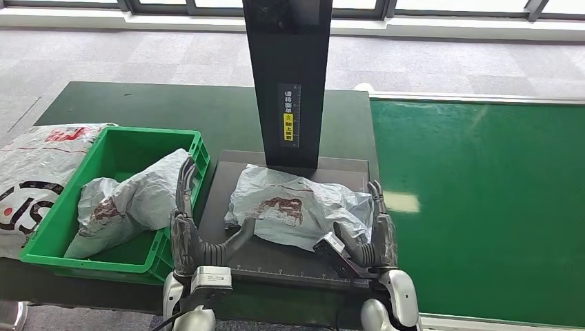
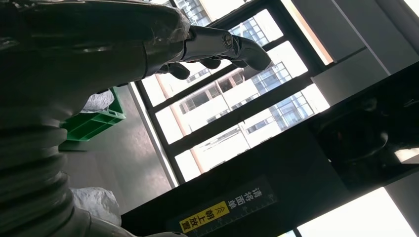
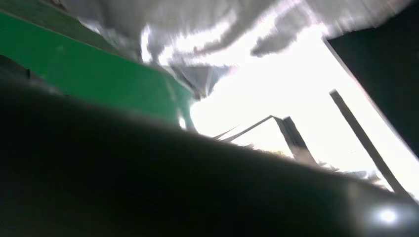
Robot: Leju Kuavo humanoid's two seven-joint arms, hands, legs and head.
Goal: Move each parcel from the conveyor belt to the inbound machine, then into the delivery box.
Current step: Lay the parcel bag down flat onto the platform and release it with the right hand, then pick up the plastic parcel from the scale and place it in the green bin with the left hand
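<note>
Crumpled grey parcel [image 1: 293, 207], red print, on scanner plate [image 1: 276, 258]; left hand [image 1: 187, 221], right hand [image 1: 369, 238] open, flanking.

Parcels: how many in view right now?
3. One parcel on the inbound machine platform, one in the green box, one left of the box. More may be hidden.

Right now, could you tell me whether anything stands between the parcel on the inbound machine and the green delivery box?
Only the near wall of the green delivery box and the left hand beside it; the parcel must clear that wall. One parcel already in the box fills part of it.
</note>
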